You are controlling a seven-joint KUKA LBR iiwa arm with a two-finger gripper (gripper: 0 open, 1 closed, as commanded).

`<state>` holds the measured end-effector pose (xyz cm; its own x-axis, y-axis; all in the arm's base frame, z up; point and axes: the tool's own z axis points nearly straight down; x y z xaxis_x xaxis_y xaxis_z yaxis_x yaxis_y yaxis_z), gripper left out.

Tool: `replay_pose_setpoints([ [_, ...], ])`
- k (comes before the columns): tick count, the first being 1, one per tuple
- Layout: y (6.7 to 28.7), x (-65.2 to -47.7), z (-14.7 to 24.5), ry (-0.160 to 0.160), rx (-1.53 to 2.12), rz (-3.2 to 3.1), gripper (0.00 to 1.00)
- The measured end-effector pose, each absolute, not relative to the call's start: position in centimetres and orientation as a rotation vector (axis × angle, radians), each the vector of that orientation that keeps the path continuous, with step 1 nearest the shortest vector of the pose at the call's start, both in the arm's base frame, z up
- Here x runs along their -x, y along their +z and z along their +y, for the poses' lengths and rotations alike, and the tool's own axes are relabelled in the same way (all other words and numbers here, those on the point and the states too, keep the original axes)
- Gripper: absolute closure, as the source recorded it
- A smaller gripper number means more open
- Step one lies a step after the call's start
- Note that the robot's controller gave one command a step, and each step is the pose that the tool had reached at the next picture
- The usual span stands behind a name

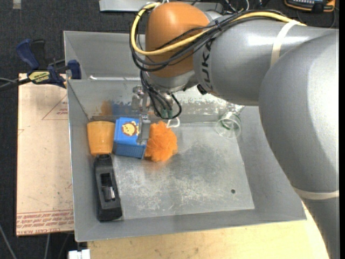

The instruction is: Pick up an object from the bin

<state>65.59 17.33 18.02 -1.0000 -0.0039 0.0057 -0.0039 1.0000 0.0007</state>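
Observation:
My gripper (143, 127) is low in the left half of the bin, under the arm's wrist. It comes down right at the seam between a blue box (127, 139) with a yellow face on its top and a fuzzy orange ball (161, 143). The box lies just left of the gripper and the ball just right of it. The two things lie close side by side. An orange cup (99, 137) lies on its side against the box's left face.
A black oblong device (107, 188) lies along the bin's left wall, below the cup. A clear plastic cup (230, 124) lies near the back wall at the right. The arm and its cables cover the bin's back.

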Motion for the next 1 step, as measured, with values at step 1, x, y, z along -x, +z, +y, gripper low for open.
replay_pose_setpoints([
  [1,18.56,-65.73,17.26,-0.003,-0.003,-3.143,0.0],
])
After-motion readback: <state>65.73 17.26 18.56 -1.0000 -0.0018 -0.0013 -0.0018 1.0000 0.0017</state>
